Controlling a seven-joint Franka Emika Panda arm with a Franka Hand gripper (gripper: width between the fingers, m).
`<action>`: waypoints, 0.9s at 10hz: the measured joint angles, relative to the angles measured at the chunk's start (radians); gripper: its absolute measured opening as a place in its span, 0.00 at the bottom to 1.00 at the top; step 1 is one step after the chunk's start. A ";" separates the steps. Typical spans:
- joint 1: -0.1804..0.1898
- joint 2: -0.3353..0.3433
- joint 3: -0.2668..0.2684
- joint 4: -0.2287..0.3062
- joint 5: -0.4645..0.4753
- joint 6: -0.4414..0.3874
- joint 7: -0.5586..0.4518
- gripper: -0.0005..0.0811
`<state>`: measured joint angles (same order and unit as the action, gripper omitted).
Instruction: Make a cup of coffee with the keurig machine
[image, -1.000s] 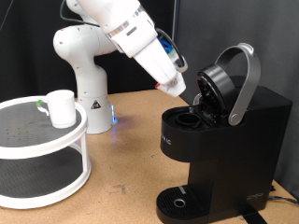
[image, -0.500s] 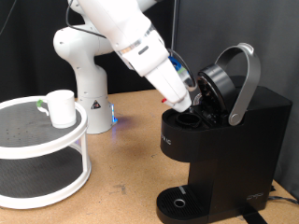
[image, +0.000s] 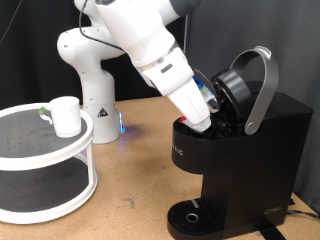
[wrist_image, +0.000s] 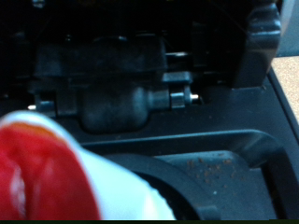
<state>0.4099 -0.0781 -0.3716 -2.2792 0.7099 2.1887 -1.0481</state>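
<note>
The keurig machine (image: 245, 165) stands at the exterior view's right with its lid and silver-grey handle (image: 263, 85) raised. My gripper (image: 205, 118) reaches down into the open pod chamber, and its fingertips are in view just above the pod holder. In the wrist view a small white pod with a red top (wrist_image: 56, 177) sits blurred and very close at the fingers, just above the round black pod holder (wrist_image: 215, 187). The white cup (image: 66, 115) stands on the top tier of a round white rack at the exterior view's left, far from the gripper.
The white two-tier rack (image: 30, 165) fills the exterior view's lower left. The arm's base (image: 90, 75) stands behind it on the brown table. The machine's circular drip tray (image: 190, 216) has nothing on it. A black curtain hangs behind.
The arm has swung down and towards the exterior view's right, taking the gripper from just outside the open lid into the pod chamber. The cup and machine have not moved.
</note>
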 joint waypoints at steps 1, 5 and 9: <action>0.000 0.006 0.005 0.004 -0.002 0.000 0.010 0.19; 0.000 0.041 0.012 0.054 -0.065 -0.068 0.114 0.19; 0.000 0.054 0.025 0.080 -0.130 -0.081 0.168 0.19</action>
<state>0.4098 -0.0238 -0.3469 -2.1991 0.5803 2.1073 -0.8799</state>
